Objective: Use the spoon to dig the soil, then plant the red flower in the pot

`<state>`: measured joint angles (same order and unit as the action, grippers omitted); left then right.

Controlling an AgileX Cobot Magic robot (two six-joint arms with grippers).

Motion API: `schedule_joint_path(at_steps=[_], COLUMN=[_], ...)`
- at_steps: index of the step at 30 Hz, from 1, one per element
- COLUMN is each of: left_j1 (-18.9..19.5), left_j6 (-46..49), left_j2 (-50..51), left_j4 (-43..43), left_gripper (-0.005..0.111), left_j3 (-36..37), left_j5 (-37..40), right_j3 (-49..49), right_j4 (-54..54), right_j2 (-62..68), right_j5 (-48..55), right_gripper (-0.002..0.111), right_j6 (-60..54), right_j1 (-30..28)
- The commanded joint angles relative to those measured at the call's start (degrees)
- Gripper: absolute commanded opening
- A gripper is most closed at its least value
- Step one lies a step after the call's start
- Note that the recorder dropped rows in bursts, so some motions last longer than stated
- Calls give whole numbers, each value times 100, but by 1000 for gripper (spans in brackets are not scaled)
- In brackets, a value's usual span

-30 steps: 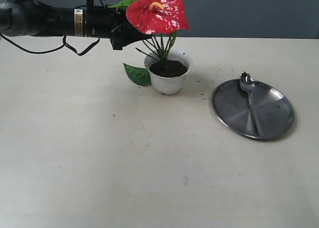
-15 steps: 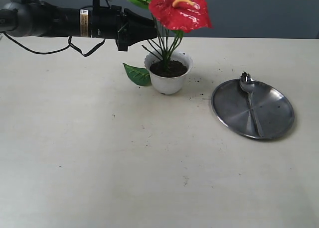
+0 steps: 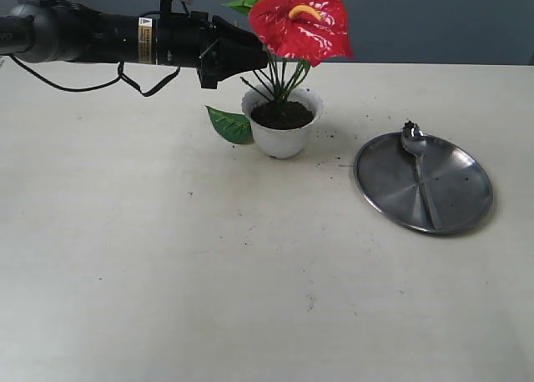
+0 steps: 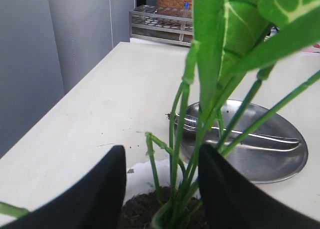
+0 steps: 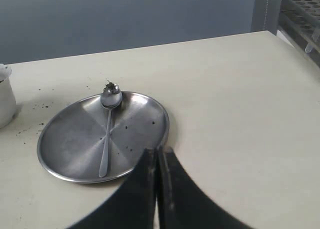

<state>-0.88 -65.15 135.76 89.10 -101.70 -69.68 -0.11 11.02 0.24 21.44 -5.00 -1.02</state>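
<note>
The red flower [image 3: 300, 22] stands upright in the white pot [image 3: 282, 138], its green stems sunk in the dark soil [image 3: 282, 113]. My left gripper [image 3: 265, 58] reaches in from the left at stem height. In the left wrist view its black fingers [image 4: 105, 189] stand apart on either side of the stems [image 4: 181, 134], above the soil [image 4: 142, 209]; the left gripper [image 4: 161, 153] is open. The spoon [image 3: 420, 169] lies on the steel plate [image 3: 463, 203], soil crumbs on its bowl. My right gripper [image 5: 157, 151] is shut and empty, hovering near the plate [image 5: 65, 139] and spoon [image 5: 106, 134].
One green leaf [image 3: 229, 125] lies on the table beside the pot on the left. Soil crumbs speckle the table [image 3: 250, 273] between pot and plate. A wire test-tube rack [image 4: 160, 21] stands at the table's far end, also seen as a rack [image 5: 302, 14] in the right wrist view.
My left arm has shifted right, and the flower has swung from leaning left to standing upright over the pot. Spoon, plate and right gripper have not moved.
</note>
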Motion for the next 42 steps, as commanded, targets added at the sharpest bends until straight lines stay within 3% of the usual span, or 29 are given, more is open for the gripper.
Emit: schedule_joint_path(at_steps=[1,24,34,42], left_j1=[-31,-19,584,529], left_j6=[-19,-56,-192,-170], left_j2=[-74,-74,-74,-22], left_j4=[-74,386,525,322], left_gripper=[45,45,45,45], left_j3=[6,6,6,6], left_j5=[-28,-28,-28,-28], right_j3=[11,11,11,11], right_j4=[-1,-1,-1,-1], right_j2=[-24,-24,-24,-24], right_j5=[-59,-59,-59,-59], right_gripper=[0,0,0,0], right_j6=[-17,-17,-17,-17], right_j1=[-21,-21,-21,-21])
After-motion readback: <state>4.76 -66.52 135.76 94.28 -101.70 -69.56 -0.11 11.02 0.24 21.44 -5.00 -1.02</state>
